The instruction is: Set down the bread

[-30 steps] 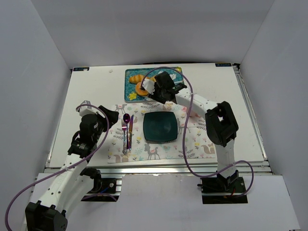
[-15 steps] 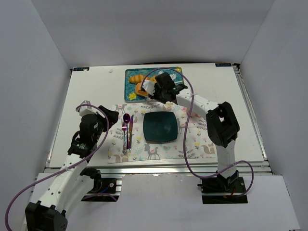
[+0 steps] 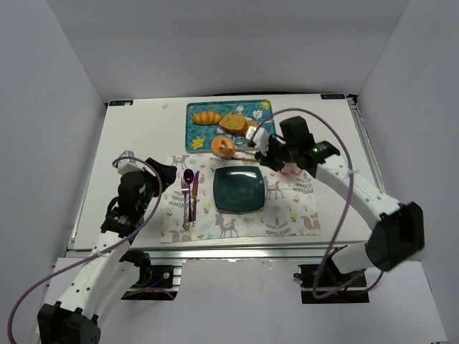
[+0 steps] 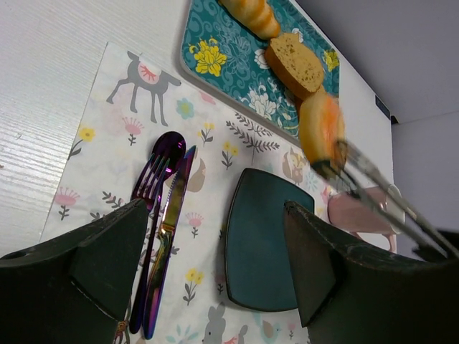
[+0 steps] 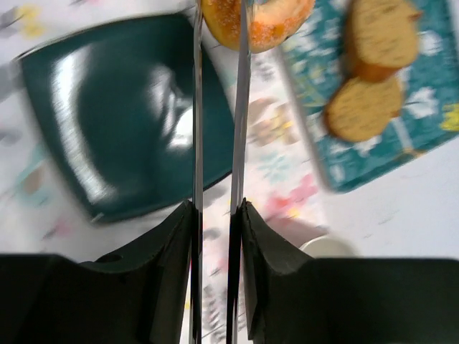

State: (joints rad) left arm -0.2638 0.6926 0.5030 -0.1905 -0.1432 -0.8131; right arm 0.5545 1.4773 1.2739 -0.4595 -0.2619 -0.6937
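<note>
The bread (image 3: 224, 147) is a golden-brown ring bagel, held in the tips of thin metal tongs (image 3: 245, 150). My right gripper (image 3: 267, 153) is shut on the tongs' blades. The bagel hangs between the tray's near edge and the far edge of the dark teal plate (image 3: 239, 190). In the right wrist view the bagel (image 5: 258, 21) sits at the blade tips beyond my right gripper (image 5: 215, 208), next to the plate (image 5: 122, 115). It also shows in the left wrist view (image 4: 319, 129). My left gripper (image 3: 162, 173) is open and empty left of the cutlery, also seen in its own view (image 4: 215, 236).
A teal flowered tray (image 3: 197, 136) at the back holds a croissant (image 3: 208, 117) and two flat bread slices (image 3: 234, 123). A fork, spoon and knife (image 3: 190, 193) lie on the patterned placemat (image 3: 287, 215) left of the plate. A pink cup (image 4: 358, 215) stands right of the plate.
My right arm has swung away from over the tray toward the right and near side. The bagel has come off the tray in the tongs and now hangs near the plate's far edge.
</note>
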